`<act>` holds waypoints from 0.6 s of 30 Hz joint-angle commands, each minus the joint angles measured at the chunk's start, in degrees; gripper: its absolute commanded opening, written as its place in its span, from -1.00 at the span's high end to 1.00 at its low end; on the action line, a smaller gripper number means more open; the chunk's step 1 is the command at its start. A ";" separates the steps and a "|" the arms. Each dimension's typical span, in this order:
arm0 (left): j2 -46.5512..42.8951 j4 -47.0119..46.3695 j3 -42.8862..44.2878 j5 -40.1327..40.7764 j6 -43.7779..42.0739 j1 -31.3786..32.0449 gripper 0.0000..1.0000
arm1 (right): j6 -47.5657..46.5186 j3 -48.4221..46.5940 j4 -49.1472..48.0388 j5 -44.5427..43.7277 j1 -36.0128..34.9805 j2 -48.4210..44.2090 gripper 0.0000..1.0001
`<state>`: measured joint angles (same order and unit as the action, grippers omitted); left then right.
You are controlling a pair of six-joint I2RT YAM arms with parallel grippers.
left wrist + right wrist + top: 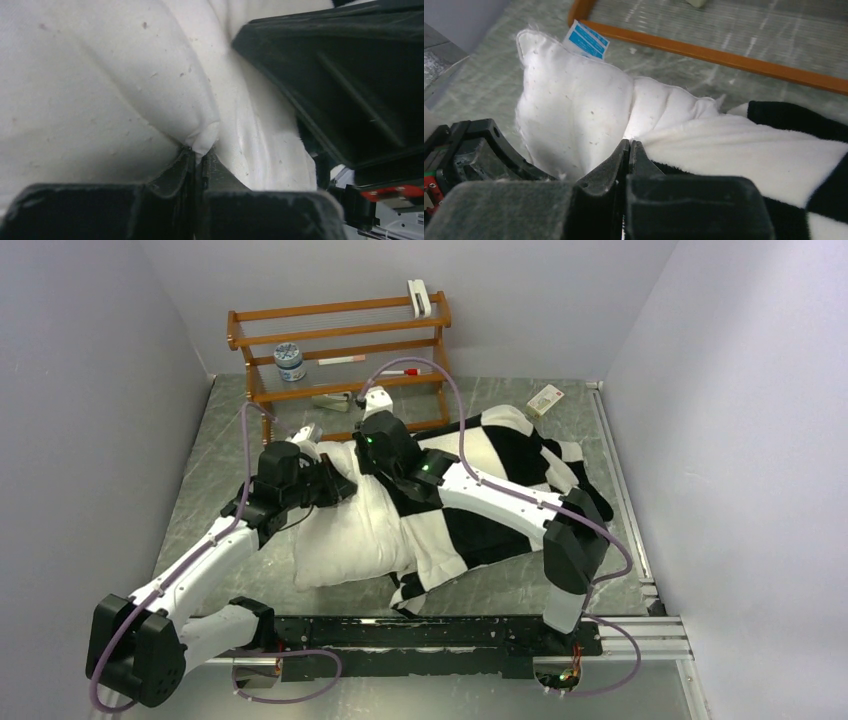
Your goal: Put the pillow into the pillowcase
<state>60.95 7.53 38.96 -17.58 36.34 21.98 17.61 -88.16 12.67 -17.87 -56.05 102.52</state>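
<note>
The pillow [350,530] lies on the desk [480,590], its right part tucked in the checkered pillowcase [500,455], its left part and the tagged corner bare. The left tool [200,155] is pressed together on a small pinch of the pillow's white cover. The right tool [629,147] is pressed together at the pillowcase's mouth and appears to nip its plush rim. Both pieces look light, soft and floppy, and the filling will likely bunch. The pillow's seamed edges and the case's rim look the best holds.
</note>
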 commanded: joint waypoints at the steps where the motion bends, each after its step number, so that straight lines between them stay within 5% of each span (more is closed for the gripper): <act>1: 1.72 -5.19 0.23 -5.66 3.74 3.79 0.90 | 14.18 7.69 -29.27 16.12 -2.19 -3.66 1.00; 4: 2.62 -5.09 0.15 -5.03 4.16 4.51 0.90 | 16.91 12.71 -31.57 9.66 -1.92 -6.00 1.00; 8: 0.85 -2.10 0.72 -3.91 3.40 4.65 0.91 | 12.74 13.08 -18.90 1.47 -1.14 -8.29 0.87; 13: -0.83 10.53 7.55 2.35 -6.33 4.64 0.11 | 9.46 14.82 1.60 -3.39 -1.45 -14.95 0.15; 18: -0.55 22.20 13.68 7.47 -14.94 4.65 -0.38 | 12.26 19.34 15.66 -3.63 -4.72 -22.74 -0.07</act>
<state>60.62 18.72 47.97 -12.56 29.32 25.47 27.88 -72.31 13.78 -20.21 -58.83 84.95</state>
